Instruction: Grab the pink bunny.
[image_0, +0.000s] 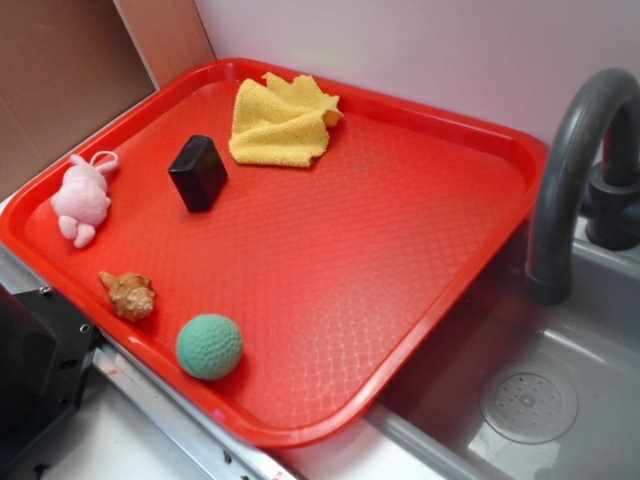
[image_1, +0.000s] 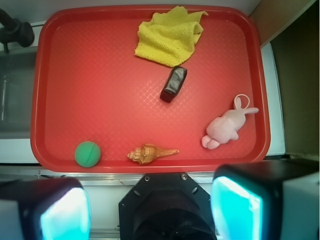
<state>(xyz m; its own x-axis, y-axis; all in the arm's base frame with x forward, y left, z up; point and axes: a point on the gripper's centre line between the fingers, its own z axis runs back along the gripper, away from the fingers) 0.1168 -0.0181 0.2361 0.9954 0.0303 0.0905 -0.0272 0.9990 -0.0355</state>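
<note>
The pink bunny (image_0: 82, 198) (image_1: 227, 125) lies on its side on the red tray (image_0: 400, 250) (image_1: 100, 100), near the tray's left rim in the exterior view and at the right in the wrist view. Its thin loop string curls at its head. My gripper (image_1: 150, 210) hangs high above the tray's near edge, outside the tray, and is open with nothing between its cyan pads (image_1: 235, 205). The bunny sits straight ahead of the right pad. In the exterior view only a black part of the arm (image_0: 40, 370) shows at the lower left.
On the tray lie a tan seashell (image_0: 129, 295) (image_1: 150, 153), a green ball (image_0: 209, 347) (image_1: 88, 153), a black block (image_0: 198, 172) (image_1: 174, 84) and a yellow cloth (image_0: 282, 122) (image_1: 170, 35). A grey sink (image_0: 540, 390) with a dark faucet (image_0: 580, 150) adjoins the tray.
</note>
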